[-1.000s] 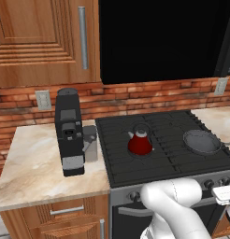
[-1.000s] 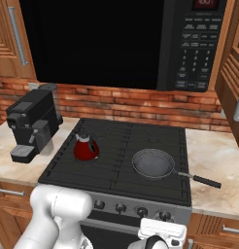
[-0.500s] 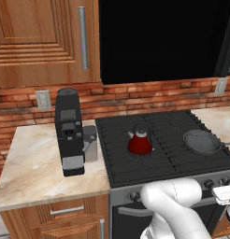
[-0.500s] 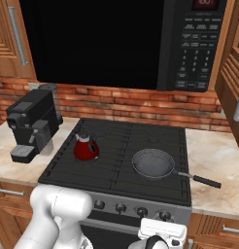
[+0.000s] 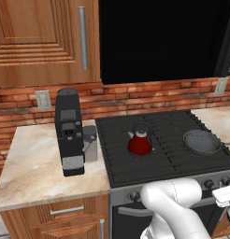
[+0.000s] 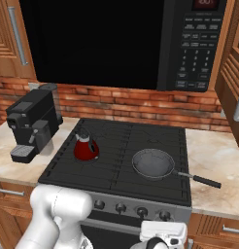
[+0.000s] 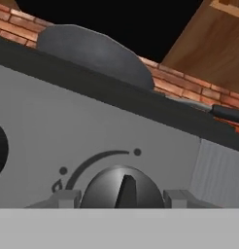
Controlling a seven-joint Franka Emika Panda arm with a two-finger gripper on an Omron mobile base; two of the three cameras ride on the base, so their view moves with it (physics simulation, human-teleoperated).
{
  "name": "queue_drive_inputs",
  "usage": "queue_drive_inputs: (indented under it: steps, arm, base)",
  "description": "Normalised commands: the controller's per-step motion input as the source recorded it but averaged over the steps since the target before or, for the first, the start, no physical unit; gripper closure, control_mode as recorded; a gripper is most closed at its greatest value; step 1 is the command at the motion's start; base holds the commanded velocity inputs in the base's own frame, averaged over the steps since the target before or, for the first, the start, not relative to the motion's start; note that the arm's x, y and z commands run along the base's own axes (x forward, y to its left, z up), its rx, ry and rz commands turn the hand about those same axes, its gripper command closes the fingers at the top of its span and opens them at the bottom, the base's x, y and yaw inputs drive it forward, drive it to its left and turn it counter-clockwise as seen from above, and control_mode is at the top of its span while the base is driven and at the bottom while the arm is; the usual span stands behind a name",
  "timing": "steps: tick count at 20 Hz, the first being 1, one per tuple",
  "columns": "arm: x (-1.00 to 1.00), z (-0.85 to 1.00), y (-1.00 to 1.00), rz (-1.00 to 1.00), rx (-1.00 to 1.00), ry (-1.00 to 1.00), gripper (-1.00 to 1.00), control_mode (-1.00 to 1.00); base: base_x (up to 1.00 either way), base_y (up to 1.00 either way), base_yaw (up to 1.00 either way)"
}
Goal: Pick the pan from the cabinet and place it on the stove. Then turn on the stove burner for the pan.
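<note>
Hand view has the gripper (image 7: pixel 122 199) spread open, fingertips either side of a stove (image 6: pixel 116 163) knob (image 7: pixel 122 187) and holding nothing, so with the pan (image 6: pixel 152 163) set on the front right burner, close squarely before turning.

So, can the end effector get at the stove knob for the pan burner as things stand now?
Probably yes. In the hand view the end effector sits right at the knob, one finger on each side, nothing between. The pan already rests on the stove.
</note>
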Motion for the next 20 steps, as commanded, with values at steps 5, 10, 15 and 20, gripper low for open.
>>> queue_drive_inputs:
  steps: [5,10,15,20]
  arm:
    - [0.0,0.03,0.0,0.02,-0.38,0.0,1.0,-1.0]
    - [-0.03,0.04,-0.04,0.02,-0.38,0.0,1.0,-1.0]
    - [-0.05,0.08,-0.05,0.01,-0.38,0.0,1.0,-1.0]
    - [-0.06,0.06,-0.04,0.01,-0.38,0.0,1.0,-1.0]
  base:
    - [0.0,0.0,0.0]
    - [0.0,0.0,0.0]
    - [0.0,0.0,0.0]
    - [0.0,0.0,0.0]
